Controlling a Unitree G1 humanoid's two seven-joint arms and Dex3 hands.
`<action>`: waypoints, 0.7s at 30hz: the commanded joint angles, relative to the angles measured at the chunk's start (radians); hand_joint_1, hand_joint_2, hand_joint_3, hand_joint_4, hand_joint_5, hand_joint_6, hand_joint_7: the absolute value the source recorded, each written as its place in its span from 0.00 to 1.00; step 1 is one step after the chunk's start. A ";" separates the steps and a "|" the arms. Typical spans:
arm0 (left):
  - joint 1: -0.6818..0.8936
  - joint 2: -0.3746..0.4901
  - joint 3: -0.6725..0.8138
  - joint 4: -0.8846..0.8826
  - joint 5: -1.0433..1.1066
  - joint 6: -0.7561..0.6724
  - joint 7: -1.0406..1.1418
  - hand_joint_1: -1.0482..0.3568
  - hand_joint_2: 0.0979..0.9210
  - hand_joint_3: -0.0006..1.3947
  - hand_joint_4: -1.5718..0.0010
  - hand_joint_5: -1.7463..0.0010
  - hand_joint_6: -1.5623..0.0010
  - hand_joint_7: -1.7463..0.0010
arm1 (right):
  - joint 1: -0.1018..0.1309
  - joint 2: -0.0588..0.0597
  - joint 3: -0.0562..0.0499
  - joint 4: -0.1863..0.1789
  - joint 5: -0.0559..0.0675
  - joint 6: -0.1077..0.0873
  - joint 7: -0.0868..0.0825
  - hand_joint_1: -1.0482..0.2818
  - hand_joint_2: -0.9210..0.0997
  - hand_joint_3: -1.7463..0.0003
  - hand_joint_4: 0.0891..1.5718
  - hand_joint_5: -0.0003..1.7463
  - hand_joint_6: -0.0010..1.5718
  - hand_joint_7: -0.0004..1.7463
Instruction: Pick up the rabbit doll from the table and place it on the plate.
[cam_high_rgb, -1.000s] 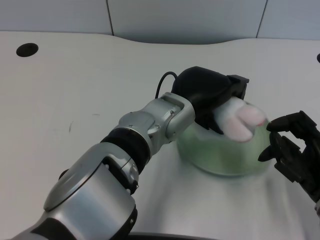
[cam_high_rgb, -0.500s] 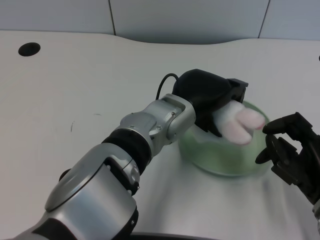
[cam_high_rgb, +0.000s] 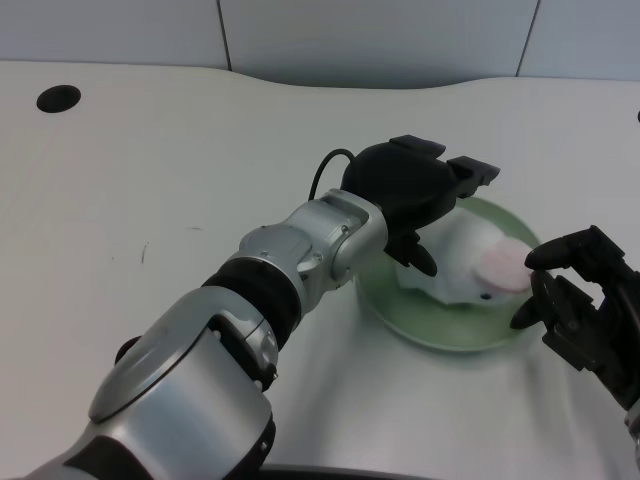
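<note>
**One Rabbit, One Plate: Doll Lands on Green Dish**

One rabbit (cam_high_rgb: 470, 268) lies on the plate (cam_high_rgb: 420, 325), white body and pink ear resting inside the rim, apparently no longer gripped. The left robot hand (cam_high_rgb: 415, 195) hovers just above and behind it with fingers spread apart and nothing held, a pose that suggests release rather than grasp. The plate sits on the white bench (cam_high_rgb: 150, 180) and holds only the doll. Judged from this, placement looks complete, with withdrawal the likely remaining step.
</note>
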 joint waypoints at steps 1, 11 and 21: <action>-0.010 0.004 0.005 0.002 -0.005 -0.006 -0.001 0.27 0.90 0.00 1.00 1.00 0.94 1.00 | 0.004 -0.017 -0.011 0.005 0.001 -0.005 -0.003 0.64 0.00 0.61 0.25 1.00 0.11 1.00; -0.013 0.028 0.064 -0.007 -0.051 -0.045 0.004 0.22 0.91 0.00 1.00 1.00 0.95 0.99 | -0.007 -0.021 -0.016 0.006 0.005 0.021 -0.014 0.65 0.00 0.62 0.25 1.00 0.10 1.00; 0.042 0.136 0.306 -0.074 -0.324 -0.183 -0.212 0.28 0.92 0.00 0.98 0.99 0.92 0.98 | -0.018 -0.024 -0.026 -0.004 0.020 0.065 -0.035 0.65 0.00 0.62 0.21 1.00 0.08 1.00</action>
